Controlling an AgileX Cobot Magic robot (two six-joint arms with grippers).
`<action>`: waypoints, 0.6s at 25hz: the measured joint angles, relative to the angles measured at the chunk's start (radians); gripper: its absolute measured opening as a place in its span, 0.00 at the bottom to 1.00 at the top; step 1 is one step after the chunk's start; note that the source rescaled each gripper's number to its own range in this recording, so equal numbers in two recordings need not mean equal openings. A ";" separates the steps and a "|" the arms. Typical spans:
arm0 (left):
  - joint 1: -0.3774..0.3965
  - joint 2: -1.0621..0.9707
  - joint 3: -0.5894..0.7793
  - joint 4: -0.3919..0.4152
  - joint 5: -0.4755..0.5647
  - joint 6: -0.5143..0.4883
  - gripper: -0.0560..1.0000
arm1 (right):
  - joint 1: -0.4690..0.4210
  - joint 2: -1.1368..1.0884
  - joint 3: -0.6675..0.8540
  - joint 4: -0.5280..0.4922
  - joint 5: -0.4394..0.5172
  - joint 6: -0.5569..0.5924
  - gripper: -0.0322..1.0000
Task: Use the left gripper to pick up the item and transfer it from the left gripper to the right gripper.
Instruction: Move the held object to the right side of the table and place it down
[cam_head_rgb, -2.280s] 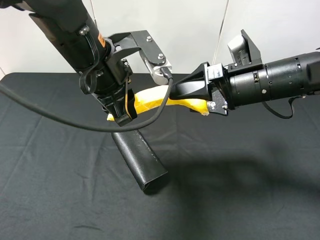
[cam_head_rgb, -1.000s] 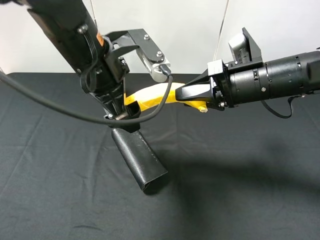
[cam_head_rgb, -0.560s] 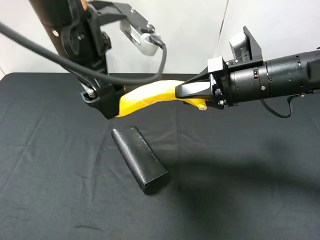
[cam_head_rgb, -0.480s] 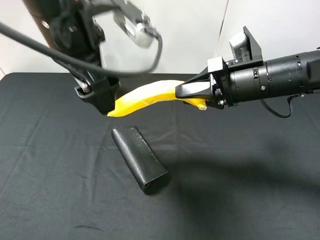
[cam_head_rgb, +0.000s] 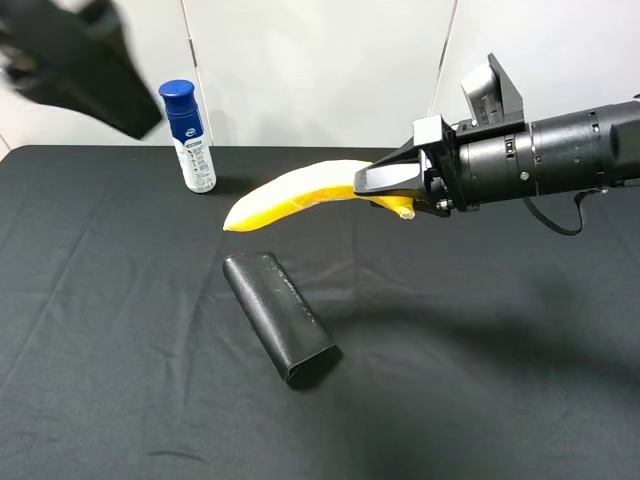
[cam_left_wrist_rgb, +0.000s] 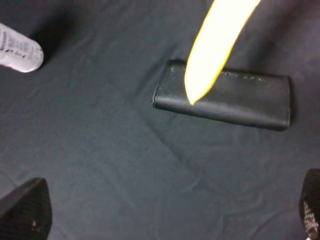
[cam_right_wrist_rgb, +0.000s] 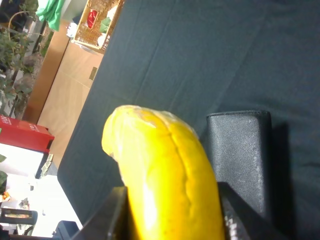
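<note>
Over the black-draped desk (cam_head_rgb: 480, 400) there is one banana (cam_head_rgb: 300, 190), one black oblong case (cam_head_rgb: 278, 317), one white bottle with a blue cap (cam_head_rgb: 190, 137), and two grippers. The banana hangs in the air, clear of the cloth, roughly level and gently curved. Its thicker end is clamped in the right gripper (cam_head_rgb: 372, 182), which reaches in from the right side of the high view. Its free tip points toward the left of that view, above the desk near the far end of the case. From the right wrist camera the yellow skin fills the space between the two black fingers (cam_right_wrist_rgb: 117, 215), and the case lies on the cloth beyond it. So the right jaws are closed tight on the banana.

The left gripper (cam_head_rgb: 100, 80) is a blurred dark shape high in the far left corner of the high view, well apart from the banana and above the bottle. Its jaws stand wide apart and hold nothing. In the left wrist view the two fingertips (cam_left_wrist_rgb: 25, 215) show only at the edges, with bare cloth between them, and the banana's tip crosses over the case farther off. The case lies flat on the desk, angled. The bottle stands upright near the back edge.
</note>
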 joint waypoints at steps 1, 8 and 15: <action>0.000 -0.032 0.026 0.000 0.000 -0.009 1.00 | 0.000 0.000 0.000 0.000 0.000 0.000 0.07; 0.000 -0.331 0.344 0.000 0.000 -0.073 1.00 | 0.000 0.000 0.000 -0.007 -0.001 0.000 0.07; 0.000 -0.702 0.625 0.000 -0.014 -0.118 1.00 | 0.000 0.000 0.000 -0.012 -0.001 0.012 0.07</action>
